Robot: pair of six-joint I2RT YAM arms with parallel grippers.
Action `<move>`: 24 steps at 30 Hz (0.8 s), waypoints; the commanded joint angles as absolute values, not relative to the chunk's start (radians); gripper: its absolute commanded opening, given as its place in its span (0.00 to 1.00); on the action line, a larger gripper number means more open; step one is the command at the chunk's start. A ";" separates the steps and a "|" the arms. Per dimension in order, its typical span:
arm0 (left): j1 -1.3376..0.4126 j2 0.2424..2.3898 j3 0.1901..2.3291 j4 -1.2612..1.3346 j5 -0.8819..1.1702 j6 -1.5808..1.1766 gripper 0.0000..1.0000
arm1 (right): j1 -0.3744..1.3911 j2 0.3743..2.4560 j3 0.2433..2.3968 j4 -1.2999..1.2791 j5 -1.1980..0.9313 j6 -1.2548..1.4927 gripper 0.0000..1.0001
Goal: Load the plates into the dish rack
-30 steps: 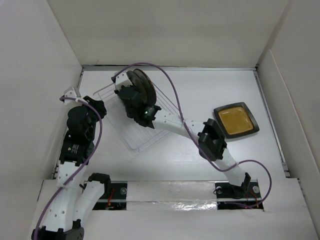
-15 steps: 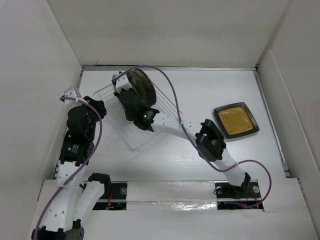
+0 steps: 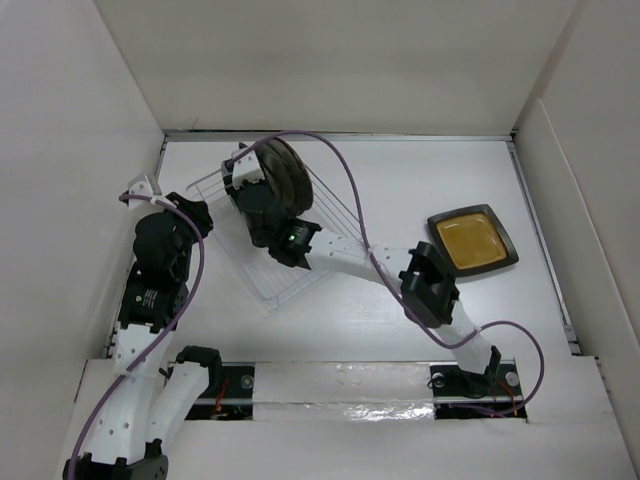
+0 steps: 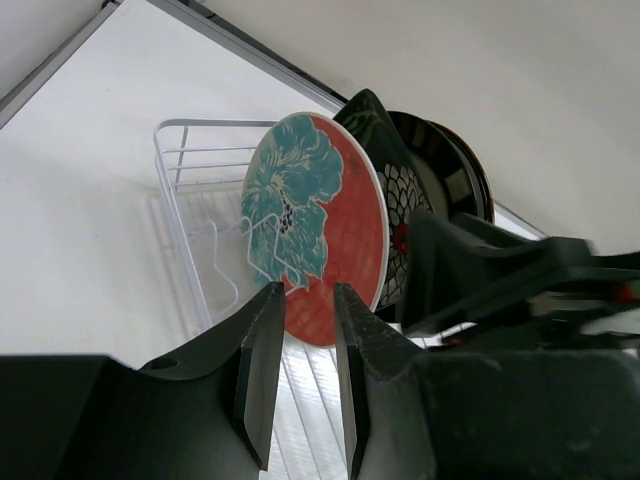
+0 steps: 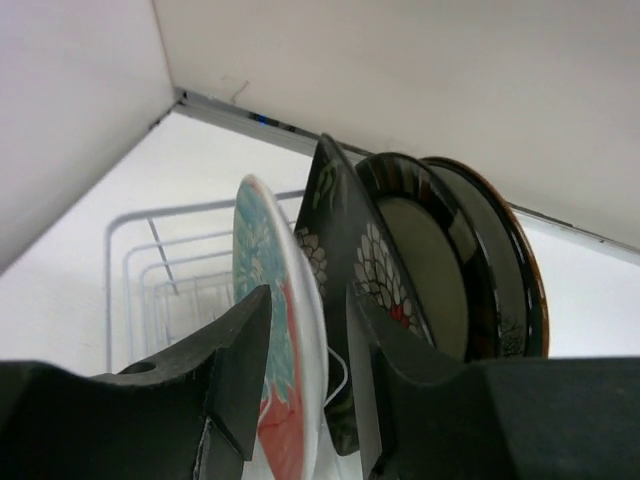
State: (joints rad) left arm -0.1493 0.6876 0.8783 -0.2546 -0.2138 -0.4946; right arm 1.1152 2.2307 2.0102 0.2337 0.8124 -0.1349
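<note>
Left of centre toward the back of the tabletop [image 3: 410,175], the dish rack [image 3: 262,272] carries a row of plates standing on edge. From above they read only as a dark bundle. The wrist views separate them: the red-and-teal plate [image 4: 315,230] stands at the front. The black square floral plate [image 5: 372,268] is just behind it, and round dark-rimmed plates [image 5: 445,265] stand behind that.

Only the overhead view shows the black square amber-centred plate [image 3: 472,240], lying flat on the tabletop well to the right of the rack.

The right arm stretches diagonally from its near-right base across to the rack. The right gripper [image 5: 308,300] has its jaws a little apart, straddling the rim of the red-and-teal plate. Whether they pinch it I cannot tell.

The left arm is folded along the left wall. The left gripper [image 4: 310,300] faces the rack from its side, jaws narrowly parted and holding nothing.
</note>
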 commanded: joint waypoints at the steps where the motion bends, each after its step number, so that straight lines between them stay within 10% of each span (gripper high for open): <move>1: -0.152 0.670 0.891 -0.229 -0.225 -0.483 0.23 | 1.120 2.080 1.982 0.278 0.842 -0.069 0.44; 6: -0.166 0.669 0.881 -0.222 -0.190 -0.479 0.23 | 1.033 1.796 1.774 0.259 0.775 0.098 0.48; 8: -0.186 0.667 0.877 -0.213 -0.190 -0.457 0.23 | 0.973 1.657 1.524 0.296 0.753 0.217 0.05; 14: -0.265 0.652 0.870 -0.183 -0.107 -0.428 0.24 | 0.486 1.041 0.835 0.129 0.689 0.651 0.00; 19: -0.345 0.640 0.877 -0.184 -0.098 -0.414 0.24 | 0.033 0.695 0.520 -0.020 0.488 0.773 0.61; 24: -0.380 0.618 0.877 -0.195 -0.126 -0.408 0.24 | -0.275 0.744 0.388 -0.058 0.227 0.816 0.74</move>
